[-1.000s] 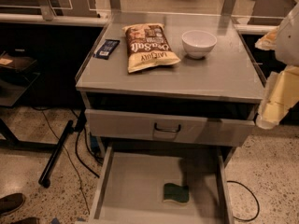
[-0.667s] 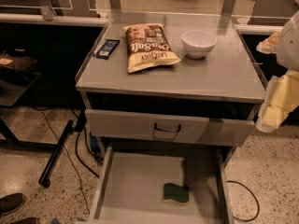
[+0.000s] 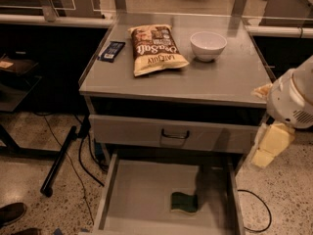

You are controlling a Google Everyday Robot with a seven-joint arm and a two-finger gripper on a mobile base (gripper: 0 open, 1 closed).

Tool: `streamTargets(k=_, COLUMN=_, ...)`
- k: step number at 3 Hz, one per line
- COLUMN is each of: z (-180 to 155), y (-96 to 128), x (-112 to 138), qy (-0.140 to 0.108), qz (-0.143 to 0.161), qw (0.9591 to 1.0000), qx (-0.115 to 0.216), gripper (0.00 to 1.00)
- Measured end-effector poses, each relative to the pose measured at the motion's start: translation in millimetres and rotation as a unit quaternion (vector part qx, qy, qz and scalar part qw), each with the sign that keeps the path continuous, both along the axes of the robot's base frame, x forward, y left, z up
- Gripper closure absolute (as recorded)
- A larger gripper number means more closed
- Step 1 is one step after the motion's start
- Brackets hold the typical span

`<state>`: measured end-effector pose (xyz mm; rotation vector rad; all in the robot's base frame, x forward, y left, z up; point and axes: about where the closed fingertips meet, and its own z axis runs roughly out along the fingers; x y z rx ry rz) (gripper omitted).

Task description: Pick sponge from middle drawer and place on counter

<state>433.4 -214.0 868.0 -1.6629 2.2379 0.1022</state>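
The sponge (image 3: 184, 202), dark green over a yellow layer, lies flat on the floor of the open middle drawer (image 3: 132, 199), right of its centre. The drawer is pulled out below the closed drawer front with a dark loop handle (image 3: 174, 134). The counter (image 3: 205, 77) is the grey cart top above. My gripper (image 3: 270, 148), cream-coloured under the white arm body (image 3: 293, 97), hangs off the cart's right front corner, above and to the right of the sponge and apart from it. It holds nothing that I can see.
On the counter lie a snack bag (image 3: 155, 49), a white bowl (image 3: 208, 45) and a dark blue flat packet (image 3: 111, 51). Cables and a black bar lie on the floor to the left (image 3: 61, 160). A shoe (image 3: 12, 213) is at bottom left.
My arm and gripper have dropped lower beside the cart's right side, shifting slightly left. The sponge, drawer and counter items have not moved.
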Motion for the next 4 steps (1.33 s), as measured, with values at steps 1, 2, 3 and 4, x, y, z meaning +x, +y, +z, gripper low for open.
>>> streamTargets(k=1, z=-49, y=2, x=-5, qy=0.039, qz=-0.009, qw=0.9990, qx=0.021, gripper=0.00)
streamTargets(k=2, z=-52, y=2, x=-5, qy=0.042, qz=-0.008, qw=0.9989, qx=0.021, gripper=0.00)
streamTargets(k=3, z=-71, y=-1, x=-12, qy=0.058, qz=-0.014, qw=0.9969, qx=0.050, gripper=0.00)
streamTargets(k=4, z=-125, y=-8, x=-22, qy=0.097, qz=-0.039, qw=0.9897, qx=0.097, gripper=0.00)
